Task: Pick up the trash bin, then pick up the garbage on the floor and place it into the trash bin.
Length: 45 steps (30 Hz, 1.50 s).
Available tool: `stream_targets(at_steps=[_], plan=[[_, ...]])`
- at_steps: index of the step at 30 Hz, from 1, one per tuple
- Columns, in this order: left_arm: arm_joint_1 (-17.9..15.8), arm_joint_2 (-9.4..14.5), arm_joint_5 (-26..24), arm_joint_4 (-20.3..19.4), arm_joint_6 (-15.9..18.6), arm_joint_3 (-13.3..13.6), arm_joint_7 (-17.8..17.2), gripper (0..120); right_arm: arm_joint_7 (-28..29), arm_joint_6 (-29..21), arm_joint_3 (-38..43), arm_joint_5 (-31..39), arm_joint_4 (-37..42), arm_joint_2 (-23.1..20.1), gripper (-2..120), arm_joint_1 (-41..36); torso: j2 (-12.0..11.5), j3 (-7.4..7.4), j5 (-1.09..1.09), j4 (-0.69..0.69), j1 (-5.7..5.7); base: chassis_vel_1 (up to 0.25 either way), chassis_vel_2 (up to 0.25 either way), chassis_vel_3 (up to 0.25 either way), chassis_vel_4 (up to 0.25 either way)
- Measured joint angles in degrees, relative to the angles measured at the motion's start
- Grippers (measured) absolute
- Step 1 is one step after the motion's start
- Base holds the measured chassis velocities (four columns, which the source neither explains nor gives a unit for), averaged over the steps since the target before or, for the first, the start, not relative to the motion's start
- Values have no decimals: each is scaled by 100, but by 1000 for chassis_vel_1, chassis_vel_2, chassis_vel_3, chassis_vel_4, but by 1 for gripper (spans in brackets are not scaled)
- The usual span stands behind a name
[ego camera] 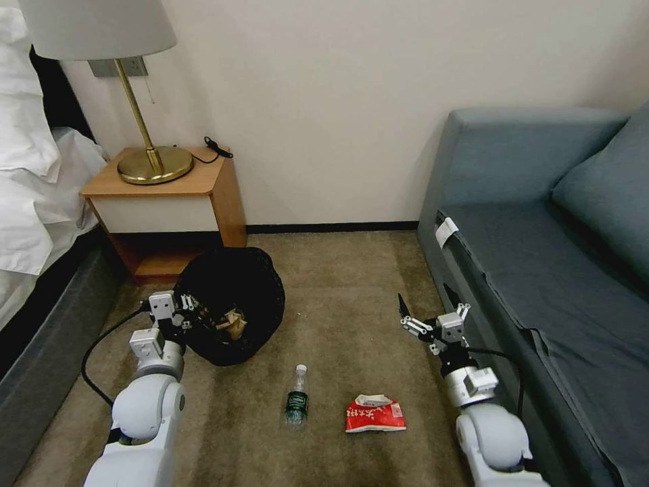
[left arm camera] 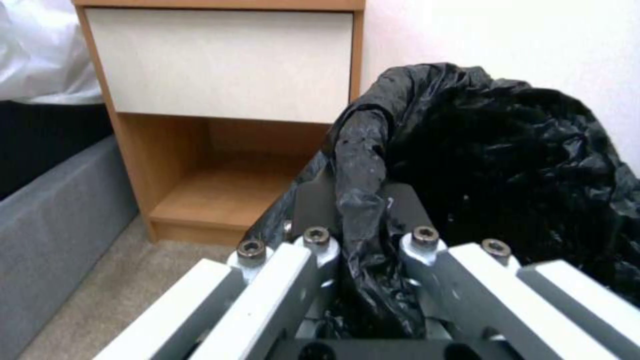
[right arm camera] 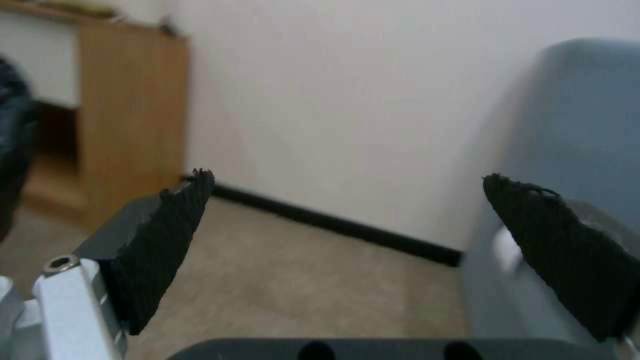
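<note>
Left gripper [ego camera: 199,318] clamps the bin [ego camera: 233,297] rim at ten o'clock, right gripper [ego camera: 428,306] gapes wide at two o'clock, bottle [ego camera: 297,396] and red packet [ego camera: 375,413] lie between them.

Cream wall [ego camera: 324,101], beige carpet [ego camera: 338,284], wooden nightstand [ego camera: 169,203] with brass lamp [ego camera: 145,122], grey-blue sofa [ego camera: 541,203], apparently a bed [ego camera: 34,169].

One bin [ego camera: 233,297], one bottle [ego camera: 297,397], one packet [ego camera: 375,414]
</note>
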Motion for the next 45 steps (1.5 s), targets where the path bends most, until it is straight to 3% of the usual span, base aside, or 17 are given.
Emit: stream_targets(at_steps=[2,3,4,7,8,10,11,13,17,33,45], plan=[[-1,2,6,15,-2,4,5,5,-254,-136,-37,88,-117,-142,100,160,0,0,1,0,0,0,0,0,0],[-3,8,9,26,-7,17,11,5,-734,-272,-120,263,-338,-350,100,401,0,0,0,0,0,0,0,0,0],[-3,8,9,26,-7,17,11,5,-734,-272,-120,263,-338,-350,100,401,0,0,0,0,0,0,0,0,0],[6,19,21,49,-11,37,22,5,-2119,-318,-218,474,-898,-792,100,795,0,0,1,1,0,0,0,0,0],[6,19,21,49,-11,37,22,5,-2119,-318,-218,474,-898,-792,100,795,0,0,1,1,0,0,0,0,0],[34,4,31,59,-15,46,22,5,-2914,-223,-271,338,-1262,-1082,100,996,0,0,1,0,0,0,0,0,0],[34,4,31,59,-15,46,22,5,-2914,-223,-271,338,-1262,-1082,100,996,0,0,1,0,0,0,0,0,0],[67,-19,41,70,-34,43,25,5,-3598,-86,-386,106,-1525,-1252,100,1157,0,0,0,-1,0,0,0,0,0],[141,-26,63,82,-63,15,33,5,-4272,34,-621,-134,-1746,-1305,100,1308,0,0,-1,0,0,0,0,0,0],[293,-184,215,-29,-87,63,33,5,-5088,259,-1082,-849,-2017,-1424,100,1373,0,0,0,0,0,0,0,0,0],[228,-166,298,-55,-38,156,11,5,-5214,398,-1323,-1338,-2272,-1737,100,1400,0,0,-1,-1,0,0,0,0,0]])
